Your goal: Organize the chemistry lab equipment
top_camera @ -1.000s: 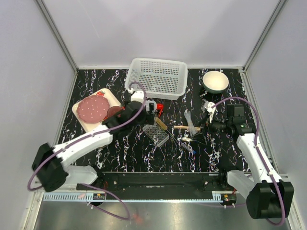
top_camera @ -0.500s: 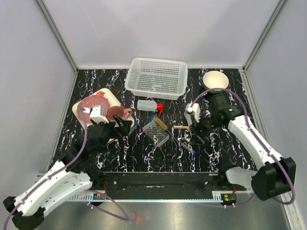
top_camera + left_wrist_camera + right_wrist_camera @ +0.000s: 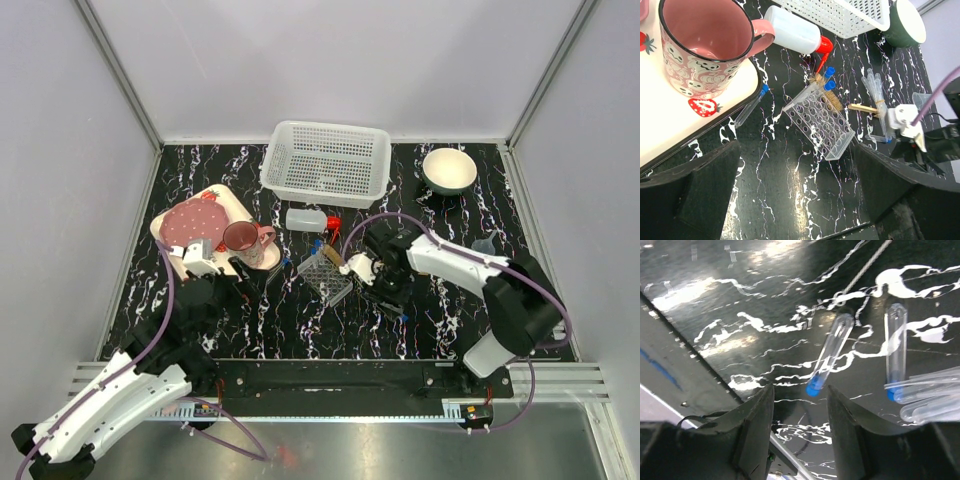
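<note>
On the left, the tray (image 3: pixel 670 127) carries the pink mug (image 3: pixel 702 47), and one clear, blue-capped tube (image 3: pixel 747 111) lies on the table (image 3: pixel 790 200) against the tray's right edge. The left claw (image 3: pixel 796 147) hangs over the near left of the table, spread wide with nothing in it. A second ago it was up by the bottle (image 3: pixel 792 34); it has since pulled back toward the near edge. The bottle lies on its side just near the basket (image 3: pixel 327 165), red cap pointing right.

In the middle sits the rack (image 3: pixel 822 127), a clear grid set at a slant, with two blue-capped tubes (image 3: pixel 829 86) at its far corner. Just right of it lie the thin sticks (image 3: pixel 862 107) and the clear pipettes (image 3: pixel 875 92).

The right claw (image 3: pixel 800 390) has swung in from the right side and is now low over two loose tubes (image 3: pixel 827 352) just right of the rack. Its fingers are about half spread and grip nothing, and one tube's blue cap lies just beyond their tips.

The small clear funnel (image 3: pixel 485 245) stands well apart at the right, with the bowl (image 3: pixel 449 170) far right
</note>
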Action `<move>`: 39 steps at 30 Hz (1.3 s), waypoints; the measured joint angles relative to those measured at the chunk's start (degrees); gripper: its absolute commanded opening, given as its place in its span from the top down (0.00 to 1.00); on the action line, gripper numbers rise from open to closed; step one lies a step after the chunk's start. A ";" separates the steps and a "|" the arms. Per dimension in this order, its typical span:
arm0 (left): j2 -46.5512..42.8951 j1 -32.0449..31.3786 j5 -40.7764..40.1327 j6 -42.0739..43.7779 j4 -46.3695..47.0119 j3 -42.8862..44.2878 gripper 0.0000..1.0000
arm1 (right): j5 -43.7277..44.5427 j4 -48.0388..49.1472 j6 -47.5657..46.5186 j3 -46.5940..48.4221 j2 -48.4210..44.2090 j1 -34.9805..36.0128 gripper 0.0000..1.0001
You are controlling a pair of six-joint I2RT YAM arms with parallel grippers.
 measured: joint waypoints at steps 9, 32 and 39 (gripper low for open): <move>1.33 0.00 0.59 -0.04 0.00 0.00 0.01 | 5.70 3.67 4.07 2.36 8.20 0.98 0.52; 1.05 0.00 3.28 -0.07 0.83 -0.81 0.01 | 8.50 5.73 7.19 4.20 12.48 1.57 0.70; 0.83 0.00 6.10 0.20 1.79 -0.81 0.01 | 8.33 5.79 7.78 4.13 12.37 1.57 0.78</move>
